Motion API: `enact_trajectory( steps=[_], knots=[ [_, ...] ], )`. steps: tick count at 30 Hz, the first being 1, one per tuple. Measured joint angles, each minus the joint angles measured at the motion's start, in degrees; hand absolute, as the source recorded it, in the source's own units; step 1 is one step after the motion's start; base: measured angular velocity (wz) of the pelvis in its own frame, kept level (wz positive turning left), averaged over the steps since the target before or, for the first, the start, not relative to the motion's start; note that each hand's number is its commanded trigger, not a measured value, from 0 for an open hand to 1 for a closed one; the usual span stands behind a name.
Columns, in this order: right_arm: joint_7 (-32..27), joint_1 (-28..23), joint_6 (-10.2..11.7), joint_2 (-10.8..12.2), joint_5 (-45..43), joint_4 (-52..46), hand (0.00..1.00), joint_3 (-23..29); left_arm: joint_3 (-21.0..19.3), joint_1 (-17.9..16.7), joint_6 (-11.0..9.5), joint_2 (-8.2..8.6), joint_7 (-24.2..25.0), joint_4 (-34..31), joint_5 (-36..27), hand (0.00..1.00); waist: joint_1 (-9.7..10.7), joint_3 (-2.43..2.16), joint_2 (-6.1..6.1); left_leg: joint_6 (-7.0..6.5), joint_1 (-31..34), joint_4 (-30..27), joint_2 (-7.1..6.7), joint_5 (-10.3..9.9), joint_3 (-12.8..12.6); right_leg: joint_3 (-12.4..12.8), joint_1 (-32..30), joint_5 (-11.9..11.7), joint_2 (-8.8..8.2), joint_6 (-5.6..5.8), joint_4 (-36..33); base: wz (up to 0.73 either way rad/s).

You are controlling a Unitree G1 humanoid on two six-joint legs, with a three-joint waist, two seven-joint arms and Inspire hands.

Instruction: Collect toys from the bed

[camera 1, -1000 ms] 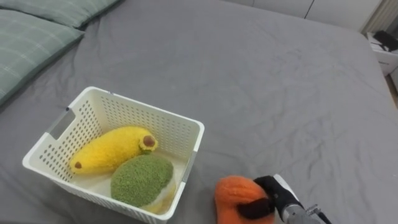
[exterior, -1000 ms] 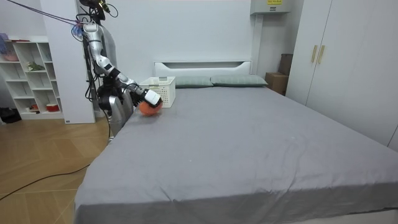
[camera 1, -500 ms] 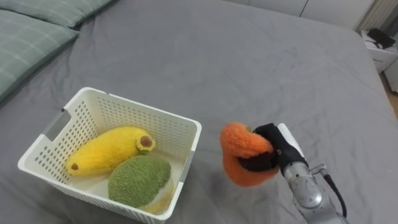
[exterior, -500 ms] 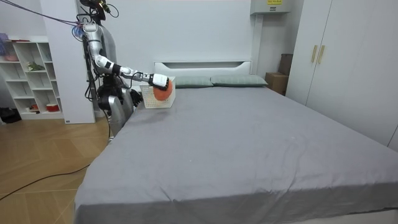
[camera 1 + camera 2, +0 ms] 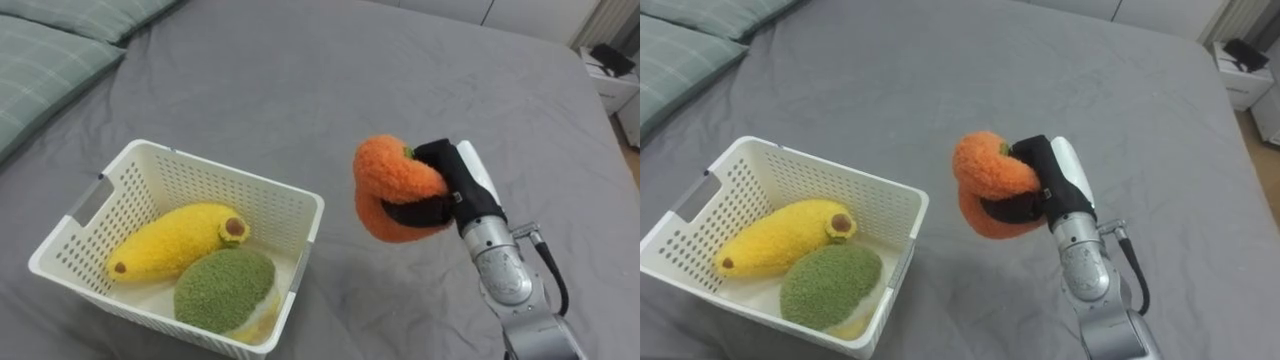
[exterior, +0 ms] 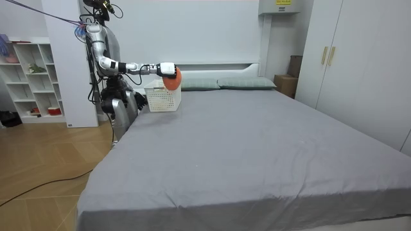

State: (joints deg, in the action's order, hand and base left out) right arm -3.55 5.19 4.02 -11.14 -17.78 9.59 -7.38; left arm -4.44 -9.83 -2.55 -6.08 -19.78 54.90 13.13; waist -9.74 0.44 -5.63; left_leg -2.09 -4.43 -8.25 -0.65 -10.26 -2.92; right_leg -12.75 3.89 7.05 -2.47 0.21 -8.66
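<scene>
My right hand (image 5: 452,187) (image 5: 1045,178) (image 6: 166,68) is shut on a fuzzy orange plush toy (image 5: 392,187) (image 5: 989,183) (image 6: 172,78), holding it in the air above the grey bed (image 5: 420,90), just right of the white perforated basket (image 5: 300,205) (image 5: 902,220) (image 6: 162,97). The basket sits on the bed and holds a yellow banana plush (image 5: 175,240) (image 5: 780,237) and a green round plush (image 5: 222,288) (image 5: 828,283). In the room view I stand at the bed's side near the headboard, right arm stretched out level over the mattress.
Green checked pillows (image 5: 50,55) lie at the head of the bed, left of the basket. A white nightstand (image 5: 615,75) stands beyond the far edge. Wide bare sheet lies beyond the basket and the toy. Shelves (image 6: 32,77) stand behind me.
My right hand has lifted the orange toy from near the sheet up to above the basket's rim height and stretched further out over the bed. The basket and its toys stay put.
</scene>
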Motion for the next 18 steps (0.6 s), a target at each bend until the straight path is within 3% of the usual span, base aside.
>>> enact_trajectory(
  steps=[7,11,16,18],
  knots=[
    [1.12,2.86,-0.47,0.10,-0.04,-4.25,1.00,-0.34,0.29,0.22,0.01,0.38,-0.02,0.15,0.20,0.00,-1.10,0.16,0.29,-0.01,-0.03,0.11,-0.05,-0.01,-0.05,-0.06,-0.01,0.00,0.01,0.00,0.00,0.00],
    [1.67,5.19,-1.08,1.44,-1.46,-7.91,1.00,-0.74,0.52,0.88,0.04,0.60,0.07,0.21,0.14,0.00,-1.93,0.28,0.53,-0.01,0.28,0.15,0.00,-0.01,-0.18,0.00,-0.49,0.00,0.10,0.00,0.00,0.00],
    [3.16,6.61,-1.62,1.66,-1.22,-11.90,1.00,-4.88,1.18,1.33,0.11,0.63,0.30,0.25,0.16,0.00,-2.83,0.28,0.78,-0.01,0.87,0.17,0.00,0.00,-0.14,-0.06,-1.07,-0.01,0.09,-0.01,0.03,0.00],
    [4.38,8.17,-1.71,1.65,-1.22,-12.66,0.93,-6.66,1.37,1.78,0.15,0.63,0.54,0.23,0.33,0.00,-3.35,0.26,0.74,-0.01,1.02,0.42,0.01,0.00,0.06,-0.17,-1.22,-0.01,0.13,0.00,0.04,0.03]
  ],
)
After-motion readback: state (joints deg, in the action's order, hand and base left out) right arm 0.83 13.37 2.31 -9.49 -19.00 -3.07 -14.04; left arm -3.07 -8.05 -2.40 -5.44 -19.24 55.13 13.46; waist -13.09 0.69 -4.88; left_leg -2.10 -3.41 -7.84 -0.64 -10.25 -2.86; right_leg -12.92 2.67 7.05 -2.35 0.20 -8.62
